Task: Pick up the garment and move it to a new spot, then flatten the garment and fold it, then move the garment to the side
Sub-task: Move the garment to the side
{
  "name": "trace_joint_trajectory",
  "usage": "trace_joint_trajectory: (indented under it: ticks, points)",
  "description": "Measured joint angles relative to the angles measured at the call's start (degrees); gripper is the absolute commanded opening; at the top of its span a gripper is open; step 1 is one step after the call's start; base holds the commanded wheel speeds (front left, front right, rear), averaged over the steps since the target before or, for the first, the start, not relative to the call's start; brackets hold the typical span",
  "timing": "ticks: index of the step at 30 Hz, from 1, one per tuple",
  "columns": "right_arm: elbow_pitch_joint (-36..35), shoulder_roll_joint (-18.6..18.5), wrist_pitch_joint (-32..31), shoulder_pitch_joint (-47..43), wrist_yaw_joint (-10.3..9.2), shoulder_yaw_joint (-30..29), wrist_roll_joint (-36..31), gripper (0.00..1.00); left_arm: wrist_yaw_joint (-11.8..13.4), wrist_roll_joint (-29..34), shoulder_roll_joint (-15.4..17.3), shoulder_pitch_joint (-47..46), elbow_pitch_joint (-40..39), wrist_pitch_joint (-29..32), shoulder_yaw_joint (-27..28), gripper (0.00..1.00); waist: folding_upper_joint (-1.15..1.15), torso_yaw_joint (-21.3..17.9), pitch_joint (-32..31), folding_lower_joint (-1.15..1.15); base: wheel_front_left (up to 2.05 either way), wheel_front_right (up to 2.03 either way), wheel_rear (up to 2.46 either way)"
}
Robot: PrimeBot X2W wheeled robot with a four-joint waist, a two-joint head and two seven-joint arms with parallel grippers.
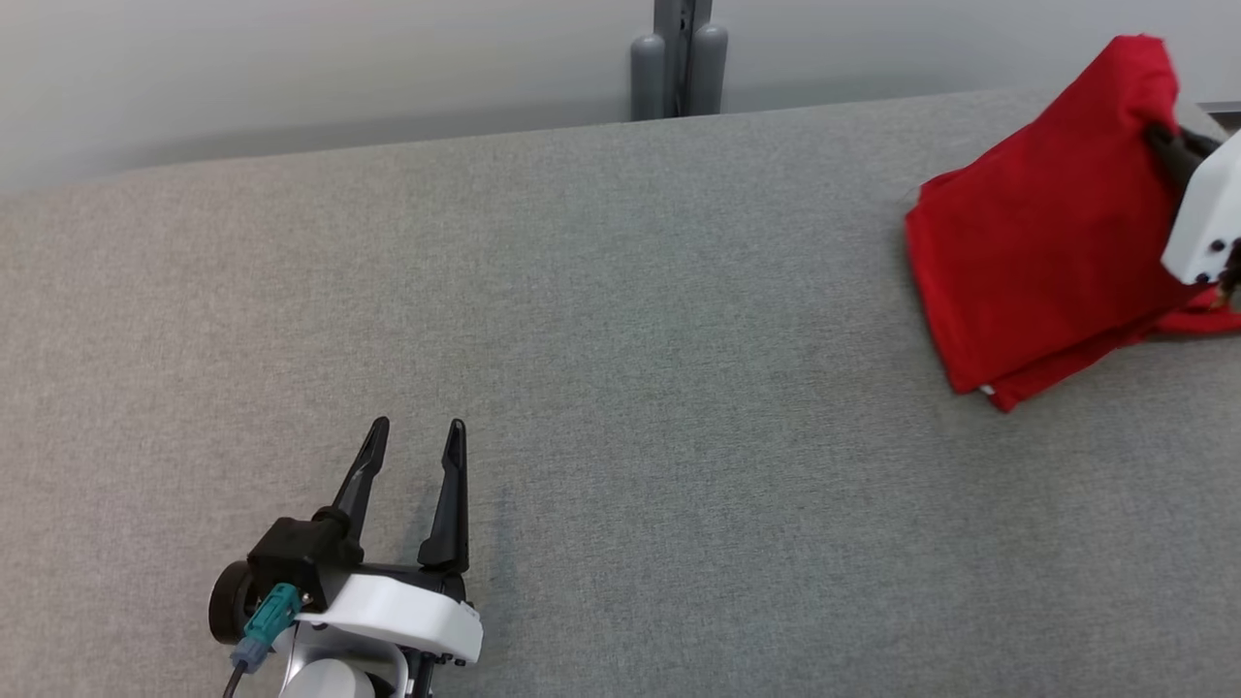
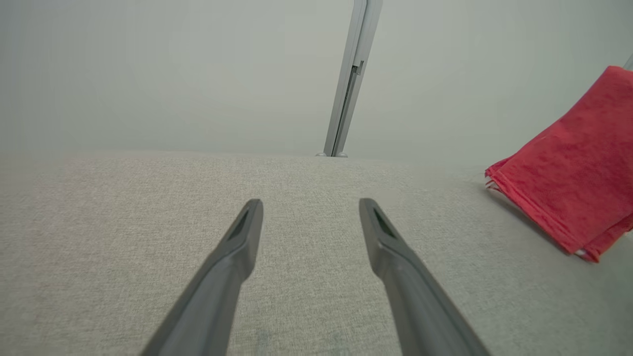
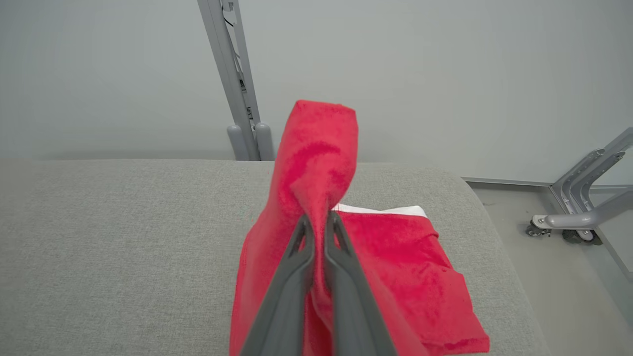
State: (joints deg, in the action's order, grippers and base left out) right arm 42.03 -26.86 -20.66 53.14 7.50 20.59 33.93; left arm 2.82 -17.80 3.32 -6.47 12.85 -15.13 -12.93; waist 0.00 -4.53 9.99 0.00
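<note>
The garment (image 1: 1037, 242) is red, folded, with a white trim edge, at the far right of the grey table. One part of it is lifted into a peak while its lower layers rest on the cloth surface. My right gripper (image 3: 319, 222) is shut on a pinch of the red garment (image 3: 316, 163), and its white housing (image 1: 1202, 218) shows at the right edge of the head view. Low on the left, my left gripper (image 1: 417, 431) hovers open and holds nothing. From the left wrist, the garment (image 2: 573, 168) hangs at the far right, well away from the left gripper (image 2: 311, 205).
A grey fabric-covered table (image 1: 620, 339) spans the scene. A grey metal post (image 1: 679, 58) stands behind its far edge. Off the table's rounded right end there is floor and a wheeled metal frame (image 3: 573, 217).
</note>
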Motion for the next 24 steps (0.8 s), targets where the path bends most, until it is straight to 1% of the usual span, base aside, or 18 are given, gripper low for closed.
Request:
trace_joint_trajectory:
  ticks: [5, 8, 12, 19, 24]
  points:
    - [2.1, -2.7, -0.5, 3.1, 0.00, -0.6, -0.7, 0.00, -0.3, 0.3, 0.2, -1.0, -0.3, 0.0, 0.0, 1.00, 0.00, 1.0, 2.0, 0.00, 0.00, 0.00, 0.00]
    - [3.4, -5.6, -0.5, 5.1, 0.00, -0.4, -2.1, 0.00, -0.3, 0.7, 0.6, -1.2, -0.3, 0.0, -0.2, 1.00, 0.00, 1.7, 3.4, 0.00, 0.00, 0.00, 0.00]
    - [6.9, -8.7, 0.7, 7.0, 0.00, -2.0, -4.3, 0.00, -0.3, 1.1, 0.8, -2.7, -0.7, 0.0, -0.4, 1.00, 0.00, 2.8, 5.6, 0.00, 0.00, 0.00, 0.00]
    - [15.5, -12.9, 4.4, 8.8, 0.00, -5.0, -12.6, 0.00, -0.3, 1.6, 1.5, -3.7, -1.8, 0.1, -0.4, 1.00, 0.00, 4.8, 9.8, 0.00, 0.00, 0.00, 0.00]
    - [21.2, -13.6, 8.1, 10.4, 0.00, -7.9, -17.7, 0.00, -0.2, 1.7, 1.9, -4.6, -2.7, 0.1, -0.6, 1.00, 0.00, 6.0, 13.0, 0.00, 0.00, 0.00, 0.00]
